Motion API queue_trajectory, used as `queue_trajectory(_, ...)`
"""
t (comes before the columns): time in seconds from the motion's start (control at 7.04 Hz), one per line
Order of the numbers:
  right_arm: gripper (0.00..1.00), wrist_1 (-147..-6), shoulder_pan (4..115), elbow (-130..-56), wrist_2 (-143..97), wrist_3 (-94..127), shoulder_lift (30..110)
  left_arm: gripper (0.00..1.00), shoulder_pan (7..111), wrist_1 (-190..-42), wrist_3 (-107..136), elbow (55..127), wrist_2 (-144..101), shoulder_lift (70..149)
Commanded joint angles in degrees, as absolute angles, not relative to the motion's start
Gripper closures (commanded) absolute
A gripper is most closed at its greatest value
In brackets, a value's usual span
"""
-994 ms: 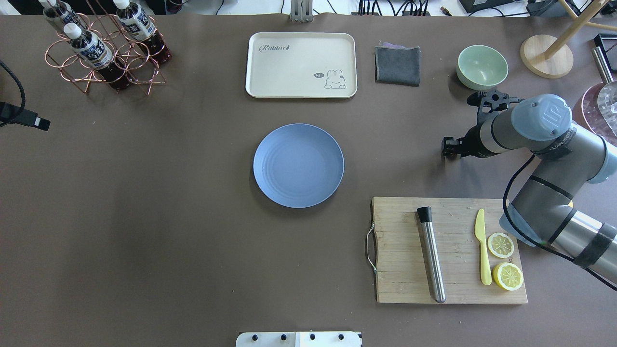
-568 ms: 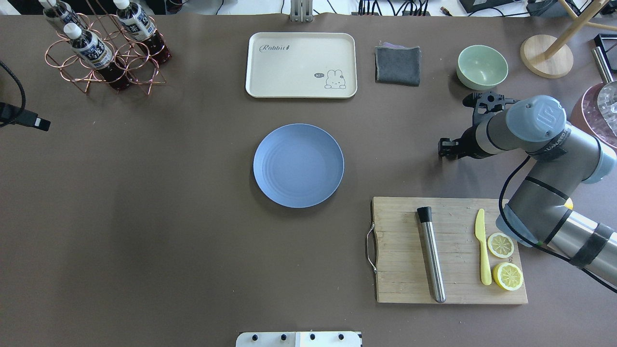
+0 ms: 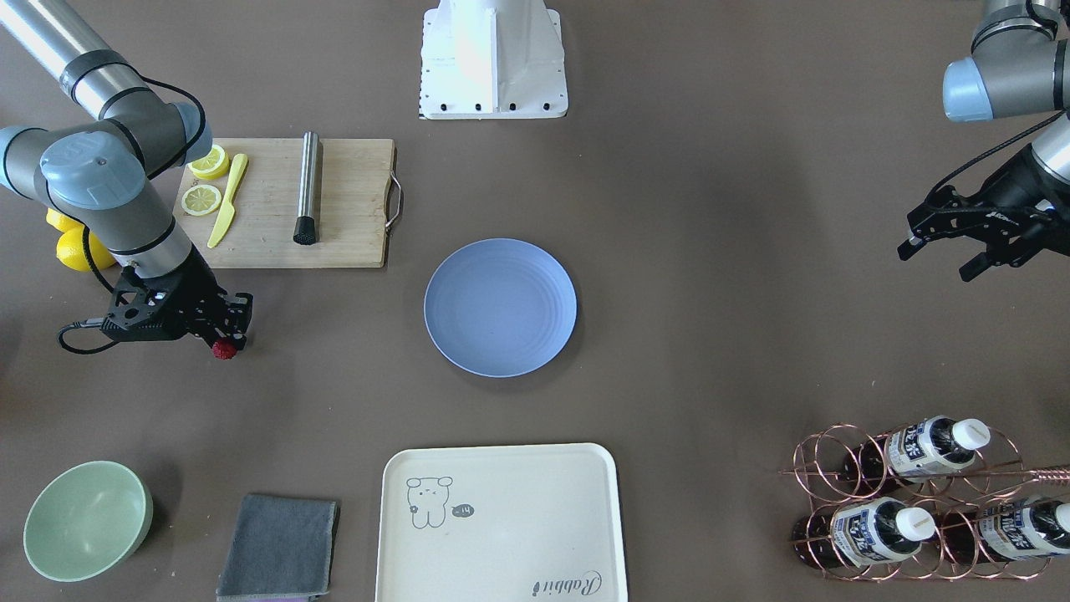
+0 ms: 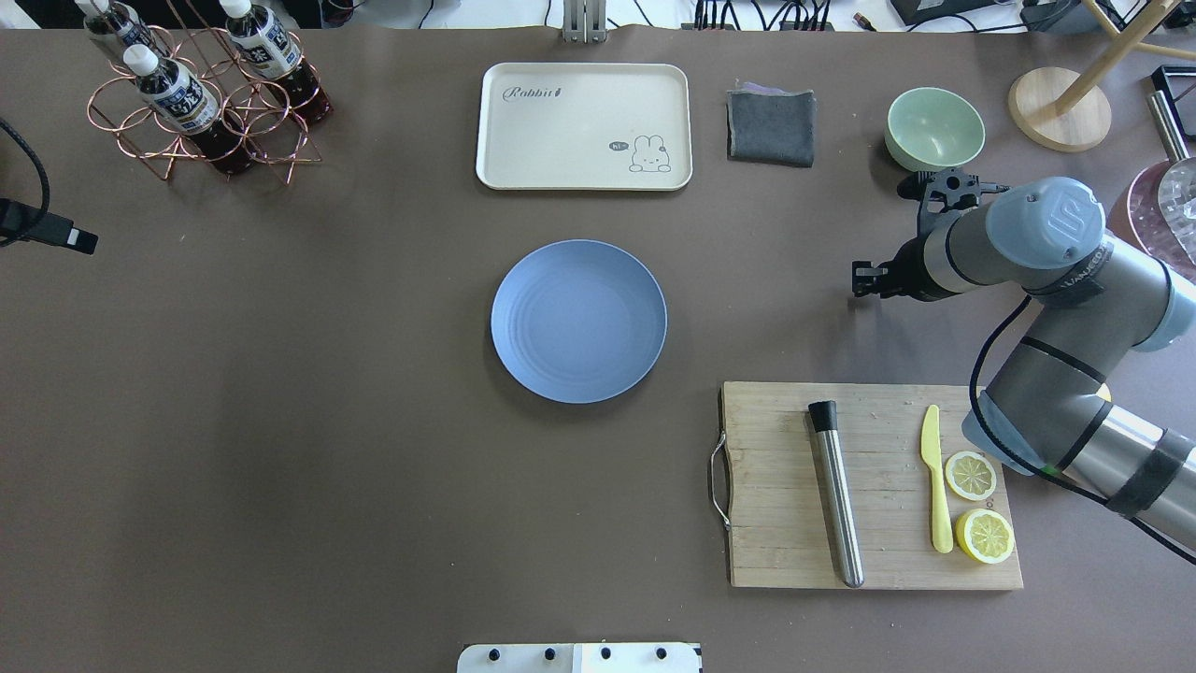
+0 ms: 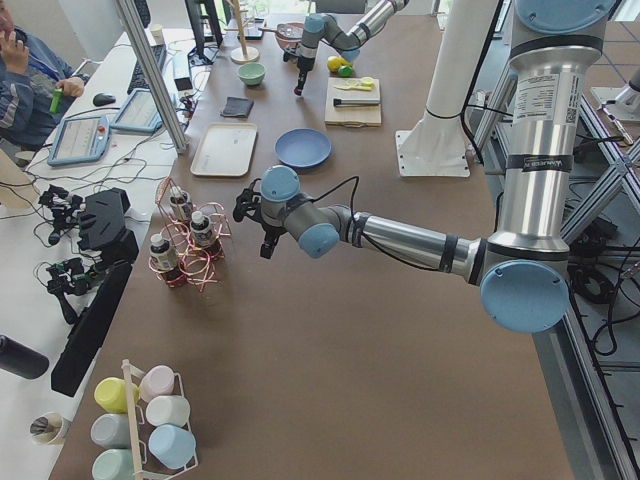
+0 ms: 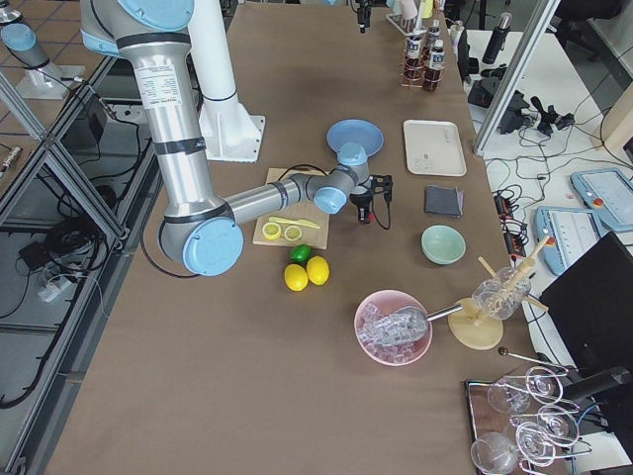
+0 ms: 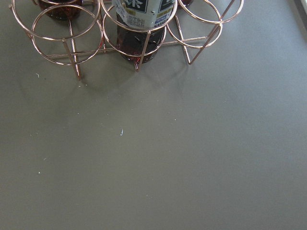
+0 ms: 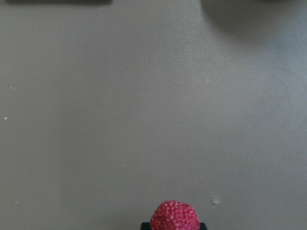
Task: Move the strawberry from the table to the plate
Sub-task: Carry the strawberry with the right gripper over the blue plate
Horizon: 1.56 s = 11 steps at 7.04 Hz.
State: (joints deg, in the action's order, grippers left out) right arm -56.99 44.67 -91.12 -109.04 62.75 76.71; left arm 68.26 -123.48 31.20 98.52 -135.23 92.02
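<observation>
The strawberry (image 3: 222, 350) is a small bumpy red berry held at the tips of my right gripper (image 3: 224, 343), which is shut on it. In the right wrist view the strawberry (image 8: 175, 216) sits at the bottom edge between the dark fingertips, over bare table (image 8: 144, 96). From overhead my right gripper (image 4: 865, 280) hides the berry. The blue plate (image 4: 579, 321) lies at the table's middle, well to the left of that gripper, with nothing on it. My left gripper (image 3: 938, 259) hangs open near the bottle rack, far from both.
A wooden cutting board (image 4: 775, 523) with a steel muddler (image 4: 836, 495), a yellow knife (image 4: 934, 477) and lemon halves lies near the right arm. A green bowl (image 4: 934, 129), a grey cloth (image 4: 771, 126) and a cream tray (image 4: 584, 126) line the far side. A copper bottle rack (image 4: 201, 103) stands far left.
My right gripper has shifted slightly toward the far side of the table, its wrist turning a little. The plate and everything else stay put.
</observation>
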Motion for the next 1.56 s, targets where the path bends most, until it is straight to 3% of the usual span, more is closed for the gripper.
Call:
queue_trajectory(0.0, 1.0, -59.5, 44.7, -95.0, -109.0, 63.4, 76.5, 0.02, 68.2, -123.5, 31.2, 98.5, -135.3, 92.0)
queue_trajectory(0.43, 1.0, -72.8, 39.2, -97.1, -103.3, 75.9, 64.7, 0.02, 70.2, -122.0, 26.2, 98.0, -135.2, 90.7)
queue_trajectory(1.14, 1.0, -80.9, 24.8, -96.5, -91.2, 87.1, 54.8, 0.02, 84.1, -95.2, -3.9, 98.3, -135.1, 91.8)
queue_trajectory(1.42, 1.0, -80.9, 22.7, -91.1, -89.0, 89.3, 49.2, 0.02, 84.5, -94.1, -5.4, 97.6, -134.8, 90.7)
